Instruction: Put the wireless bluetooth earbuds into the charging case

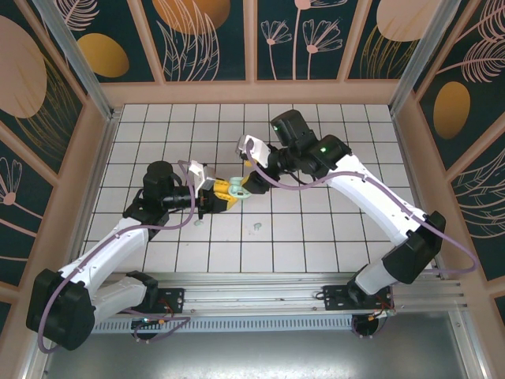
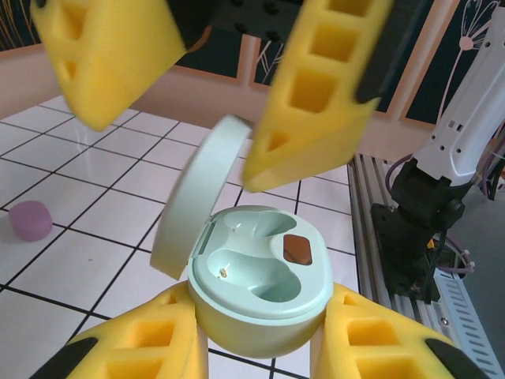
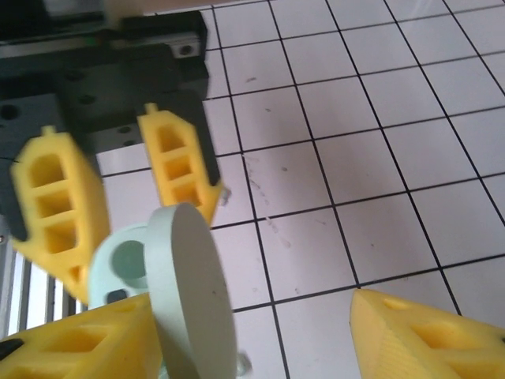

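Observation:
The mint green charging case is held up off the tiles with its lid swung open and both sockets empty. My left gripper is shut on the case body, one yellow finger on each side. My right gripper is open, its fingers straddling the raised lid from above. In the top view the case sits between the left gripper and right gripper. A purple rounded object lies on a tile. A mint earbud lies on the tiles nearer the arms. The other lies on the tiles below the left gripper.
White tiled floor inside a wooden-walled enclosure. The right arm's base and the metal rail run along the near edge. A mint earbud lies on the tiles below the left gripper.

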### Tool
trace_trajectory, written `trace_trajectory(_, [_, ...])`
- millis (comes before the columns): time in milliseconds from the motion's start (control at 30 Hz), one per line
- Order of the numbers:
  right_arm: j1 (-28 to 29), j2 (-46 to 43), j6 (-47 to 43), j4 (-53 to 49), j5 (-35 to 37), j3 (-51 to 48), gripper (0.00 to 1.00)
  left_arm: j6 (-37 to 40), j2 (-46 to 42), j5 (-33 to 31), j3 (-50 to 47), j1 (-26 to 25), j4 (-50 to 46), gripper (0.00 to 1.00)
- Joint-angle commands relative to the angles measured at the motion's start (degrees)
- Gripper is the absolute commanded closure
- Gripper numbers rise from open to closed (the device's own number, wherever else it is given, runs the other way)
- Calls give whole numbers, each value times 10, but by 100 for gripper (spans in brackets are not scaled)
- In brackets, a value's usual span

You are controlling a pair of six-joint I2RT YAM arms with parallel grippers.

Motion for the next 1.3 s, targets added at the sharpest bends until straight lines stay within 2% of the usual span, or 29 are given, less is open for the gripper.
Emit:
trace_trajectory(0, [-8, 12, 22, 7, 17, 18, 38, 13, -2, 13, 7, -2, 7, 80])
trace_trajectory(200, [-28, 0, 50, 26, -21, -2, 38, -6, -6, -29, -12, -2, 41, 78])
trace_trajectory(467, [-34, -76, 105, 118, -82, -77, 39, -23, -7, -111, -19, -2, 52, 78])
trace_trajectory(700, [-40, -159, 238, 231, -11, -190, 37, -37, -15, -190, -34, -1, 54, 78])
trace_trajectory(1067, [-76, -203, 466, 271, 103, -321, 42, -63, -64, -308, -65, -2, 36, 78])
trace_trajectory(1167, [-84, -220, 550, 336, 123, -387, 43, -72, -80, -347, -72, -2, 18, 78])
trace_trajectory(1267, [-82, -215, 587, 418, 102, -447, 47, -76, -90, -397, -73, -2, -8, 77])
